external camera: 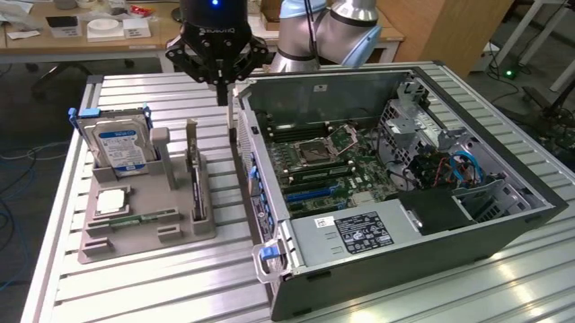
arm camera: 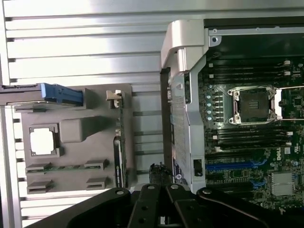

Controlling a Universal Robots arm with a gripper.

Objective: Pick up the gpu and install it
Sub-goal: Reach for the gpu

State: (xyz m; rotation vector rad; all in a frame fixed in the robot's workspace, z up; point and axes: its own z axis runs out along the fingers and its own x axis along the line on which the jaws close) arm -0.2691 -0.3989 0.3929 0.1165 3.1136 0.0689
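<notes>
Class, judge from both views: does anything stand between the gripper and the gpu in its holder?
Nothing visible does. The shut gripper hangs above, near the computer case's open edge. The gpu stands on edge in the gray holder, its top uncovered, with open air between them.

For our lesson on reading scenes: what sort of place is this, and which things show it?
Probably a robotics lab for computer assembly: an opened computer case lies on a slatted metal table, a grey holder keeps a hard drive upright, and a gripper hangs above.
</notes>
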